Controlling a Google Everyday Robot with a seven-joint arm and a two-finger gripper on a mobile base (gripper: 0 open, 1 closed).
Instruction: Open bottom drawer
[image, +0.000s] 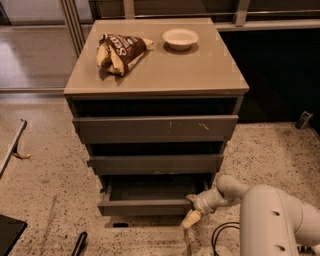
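The bottom drawer (145, 206) is the lowest, narrowest dark grey front of the cabinet. It stands pulled out, and its shallow grey inside (152, 190) shows from above. My gripper (193, 212) is at the drawer's front right corner, low near the floor, on the end of the white arm (235, 189) that comes in from the lower right. A pale fingertip (190, 218) hangs just below the drawer front's right end.
The top drawer (155, 128) with pale scratches and the middle drawer (156, 163) stick out a little. A chip bag (119, 50) and a white bowl (180, 38) sit on the cabinet top (200, 75). The speckled floor (45, 200) surrounds the cabinet. A black cable (222, 235) lies by the arm.
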